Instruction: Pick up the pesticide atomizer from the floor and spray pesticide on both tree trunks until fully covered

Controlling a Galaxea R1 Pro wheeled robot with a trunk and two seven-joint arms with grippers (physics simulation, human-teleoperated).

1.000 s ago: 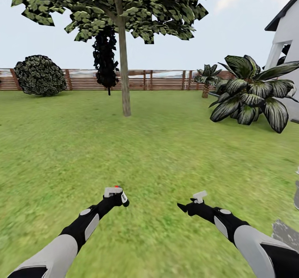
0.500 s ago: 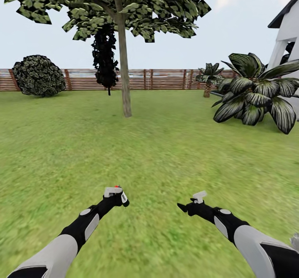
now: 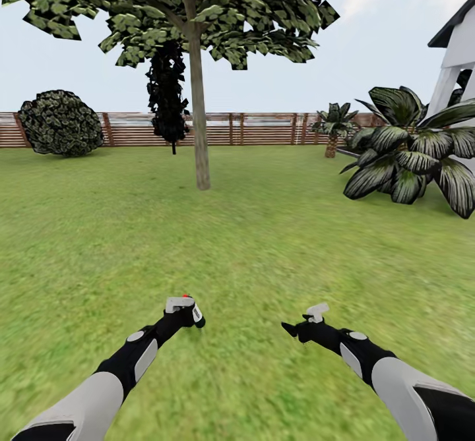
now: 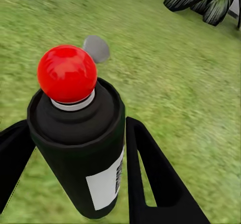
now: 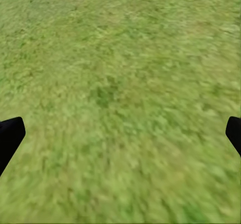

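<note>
Left hand, low over the lawn, pinching the pesticide atomizer between two black fingers. Seen up close from the left wrist: dark cylindrical can, upright, with a white label patch on its side, a pale collar and a round glossy red knob on top. Seen from the head: small, pale at the top with a red dot. Right hand beside it, spread wide over bare grass, holding nothing, only black fingertips at the edges of the right wrist view. Farther out, straight ahead, well apart from both hands: one tree with a bare grey-brown tree trunk under a blotchy green canopy. Beyond that, brown slat fence, round shrub to the left, broad-leaved plant and white house to the right.
</note>
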